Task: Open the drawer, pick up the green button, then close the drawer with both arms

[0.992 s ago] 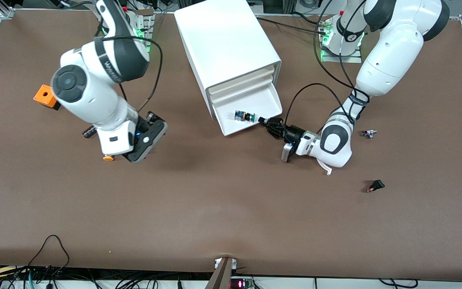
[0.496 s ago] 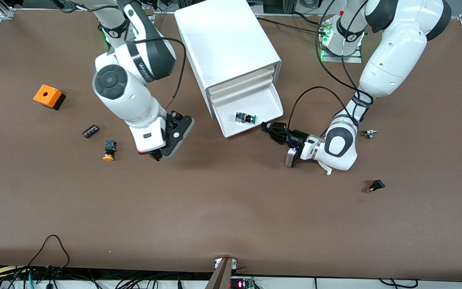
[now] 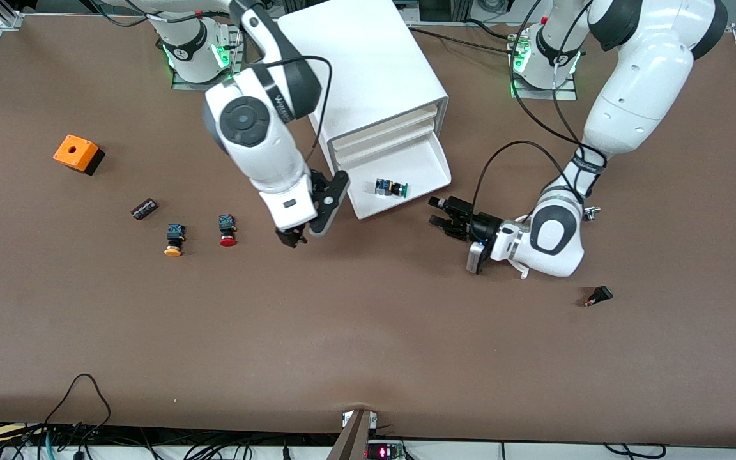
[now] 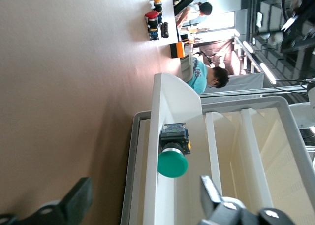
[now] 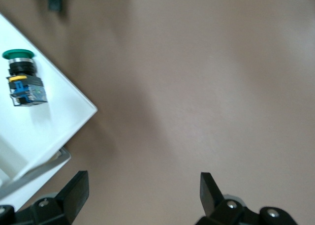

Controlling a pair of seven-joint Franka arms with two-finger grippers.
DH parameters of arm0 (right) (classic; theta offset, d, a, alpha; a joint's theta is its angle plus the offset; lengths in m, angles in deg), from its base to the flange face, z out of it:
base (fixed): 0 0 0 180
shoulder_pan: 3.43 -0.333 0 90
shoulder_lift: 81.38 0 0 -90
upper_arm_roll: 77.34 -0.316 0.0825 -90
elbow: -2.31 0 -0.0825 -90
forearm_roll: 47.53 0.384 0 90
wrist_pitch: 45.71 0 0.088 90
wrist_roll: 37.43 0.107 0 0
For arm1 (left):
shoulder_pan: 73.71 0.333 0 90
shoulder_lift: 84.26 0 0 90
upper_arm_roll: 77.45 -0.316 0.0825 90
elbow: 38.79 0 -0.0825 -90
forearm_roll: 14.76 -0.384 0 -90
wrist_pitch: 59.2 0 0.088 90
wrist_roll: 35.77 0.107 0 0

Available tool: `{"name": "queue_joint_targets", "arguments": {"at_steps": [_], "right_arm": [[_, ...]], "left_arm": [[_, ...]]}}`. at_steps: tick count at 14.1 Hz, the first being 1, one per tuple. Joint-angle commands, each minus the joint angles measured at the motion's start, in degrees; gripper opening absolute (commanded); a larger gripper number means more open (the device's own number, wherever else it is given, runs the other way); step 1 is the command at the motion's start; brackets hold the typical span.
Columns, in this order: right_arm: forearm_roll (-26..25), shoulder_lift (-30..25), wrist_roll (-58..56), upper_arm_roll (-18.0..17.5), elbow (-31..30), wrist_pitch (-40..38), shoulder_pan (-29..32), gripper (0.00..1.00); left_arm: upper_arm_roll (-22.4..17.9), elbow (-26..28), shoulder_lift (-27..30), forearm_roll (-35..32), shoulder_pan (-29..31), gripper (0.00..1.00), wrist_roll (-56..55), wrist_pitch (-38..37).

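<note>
The white cabinet (image 3: 361,70) has its lowest drawer (image 3: 425,163) pulled out. The green-capped button (image 3: 390,188) lies on its side in the drawer near the front wall, cap toward the left arm's end. My left gripper (image 3: 438,212) is open and empty, just off the drawer's front corner. From its wrist I look over the drawer wall (image 4: 165,136) at the button (image 4: 172,161). My right gripper (image 3: 292,239) is open and empty over bare table, beside the drawer corner at the right arm's end. The right wrist view has the button (image 5: 19,77) in the drawer (image 5: 59,116).
A red-capped button (image 3: 227,231), a yellow-capped button (image 3: 174,239), a small black part (image 3: 144,209) and an orange box (image 3: 76,153) lie toward the right arm's end. A small black part (image 3: 598,296) lies toward the left arm's end, nearer the camera than the left arm.
The left gripper has let go of the drawer's front, opened and drawn back a little. The right arm has swung from its end of the table to the drawer, uncovering the red-capped button.
</note>
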Motion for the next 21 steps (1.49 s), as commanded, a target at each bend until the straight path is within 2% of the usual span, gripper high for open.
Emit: {"name": "queue_joint_targets", "arguments": {"at_steps": [1, 5, 11, 14, 17, 21], "right_arm": [[-0.73, 3.96, -0.39, 0.55, 4.44, 0.0, -1.94, 1.0], [-0.64, 9.42, -0.3, 0.73, 10.34, -0.09, -4.22, 1.0], [0.06, 10.3, -0.3, 0.73, 10.43, -0.61, -7.48, 1.0], [0.23, 10.83, -0.39, 0.55, 10.35, -0.96, -9.49, 1.0], [0.32, 10.83, -0.21, 0.55, 10.26, -1.23, -11.26, 1.0], [1.2, 11.89, -0.12, 0.29, 10.35, -0.53, -11.7, 1.0]], "left_arm": [[0.12, 0.72, 4.44, -3.96, 0.87, 1.0, -3.81, -0.43], [-0.15, 0.46, 9.01, -8.53, 0.96, 1.0, -11.71, -1.83], [-0.06, -5.6, 15.25, -28.9, 1.05, 1.0, -23.31, -2.97], [-0.06, -12.09, 16.67, -39.45, 0.96, 1.0, -28.68, -9.37], [-0.06, -18.69, 16.67, -49.47, 1.05, 1.0, -29.48, -16.67], [-0.15, -24.58, 18.25, -58.28, 1.05, 1.0, -30.36, -20.99]]}}
